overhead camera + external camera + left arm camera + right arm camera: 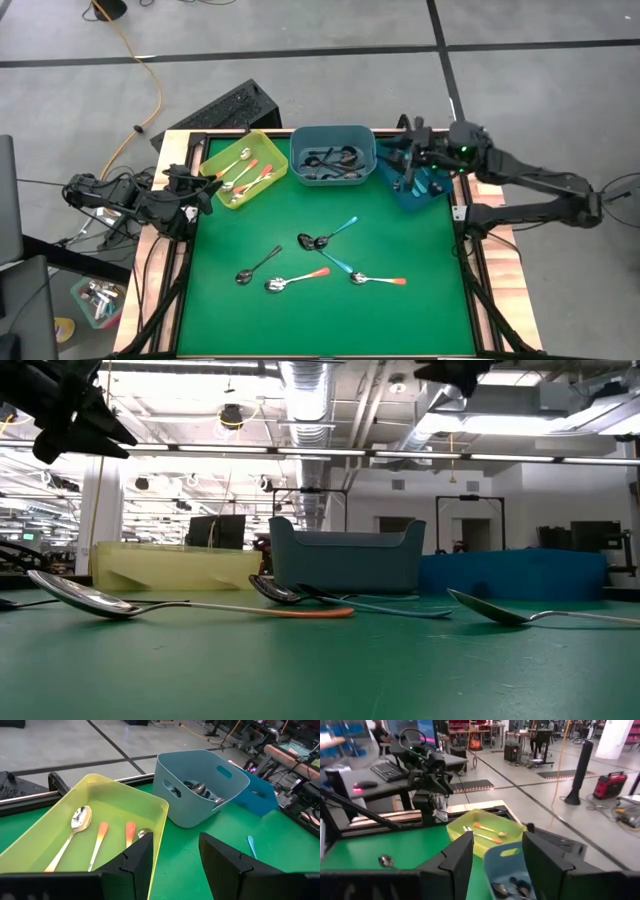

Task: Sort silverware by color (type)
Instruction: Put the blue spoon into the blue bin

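High view: five spoons (318, 262) lie mid-counter (430, 310), well apart from both claws. Left claw (207, 190) spread, empty, beside yellow bin (212, 155); right claw (405, 160) spread, empty, over dark blue bin (440, 192).

right hand (492, 857) open | yellow bin (487, 832): 4 orange-handled spoons (487, 833) | blue-grey bin (512, 877): dark spoons (512, 889)

Dark jointed arms, black claws
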